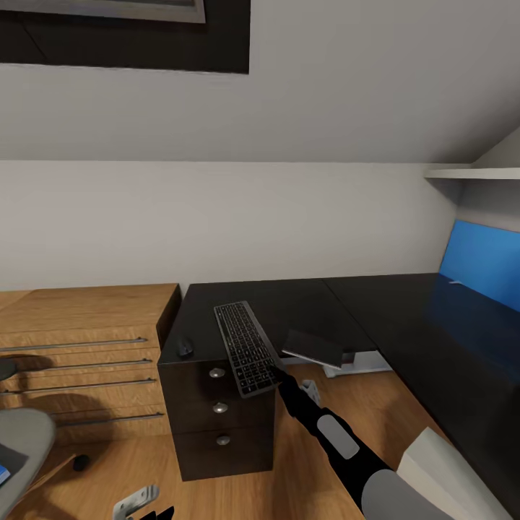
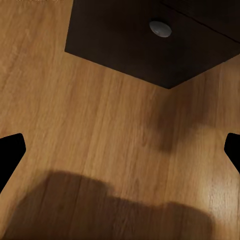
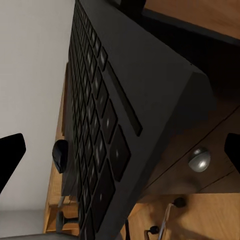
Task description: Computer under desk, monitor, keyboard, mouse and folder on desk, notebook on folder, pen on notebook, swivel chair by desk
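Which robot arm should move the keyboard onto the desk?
The right. Its gripper is already at the keyboard on the drawer unit, beside the desk; the left gripper hangs over the floor.

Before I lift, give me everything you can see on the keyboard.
The keyboard is slim, with dark keys in a grey frame. It lies on the black drawer unit, its near end overhanging the front edge above the silver knobs. The right hand reaches that near end; a firm grip is unclear. A small dark mouse sits apart, beside it.
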Controlling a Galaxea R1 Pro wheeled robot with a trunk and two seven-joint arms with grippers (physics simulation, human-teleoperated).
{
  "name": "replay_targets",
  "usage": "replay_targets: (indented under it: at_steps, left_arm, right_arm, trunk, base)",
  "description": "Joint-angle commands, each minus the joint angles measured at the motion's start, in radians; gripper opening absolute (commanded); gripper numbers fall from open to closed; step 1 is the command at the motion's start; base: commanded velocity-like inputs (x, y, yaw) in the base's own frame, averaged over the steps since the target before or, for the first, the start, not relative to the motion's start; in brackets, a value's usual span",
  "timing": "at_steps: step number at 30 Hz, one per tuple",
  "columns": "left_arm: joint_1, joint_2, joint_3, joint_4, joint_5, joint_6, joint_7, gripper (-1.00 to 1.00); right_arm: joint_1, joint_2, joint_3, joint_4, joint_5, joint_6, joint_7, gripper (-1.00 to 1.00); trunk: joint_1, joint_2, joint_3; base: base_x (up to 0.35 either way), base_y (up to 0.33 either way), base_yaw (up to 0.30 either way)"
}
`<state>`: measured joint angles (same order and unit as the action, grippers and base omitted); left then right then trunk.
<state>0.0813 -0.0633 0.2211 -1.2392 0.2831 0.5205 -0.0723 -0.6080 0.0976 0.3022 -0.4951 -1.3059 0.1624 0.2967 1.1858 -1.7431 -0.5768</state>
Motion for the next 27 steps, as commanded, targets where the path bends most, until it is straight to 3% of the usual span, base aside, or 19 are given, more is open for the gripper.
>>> replay_targets:
  at_steps: [1,12,21,27]
  left_arm:
    - [0.0,-0.001,0.004,-0.002,0.003,0.006,-0.005,1.0]
    - [0.0,-0.001,0.004,-0.003,0.004,0.008,-0.005,1.0]
    - [0.0,0.0,0.007,-0.001,0.002,0.006,-0.006,1.0]
    - [0.0,0.0,0.007,0.0,0.002,0.005,-0.005,1.0]
  right_arm:
    - [-0.001,0.0,0.003,0.001,-0.009,0.002,0.002,1.0]
    - [-0.001,0.001,0.003,0.001,-0.009,0.002,0.002,1.0]
    - [-0.001,0.002,0.005,0.003,-0.009,0.001,0.002,1.0]
    - [-0.001,0.002,0.005,0.003,-0.009,0.0,0.002,1.0]
  trunk:
    - [0.0,0.0,-0.001]
    - [0.038,-0.07,-0.032]
    - [0.038,-0.07,-0.032]
    - [0.038,-0.07,-0.032]
  base:
    - [0.0,0.0,0.0]
    - [0.0,0.0,0.0]
    - [0.0,0.005,0.0]
    - [0.0,0.179,0.0]
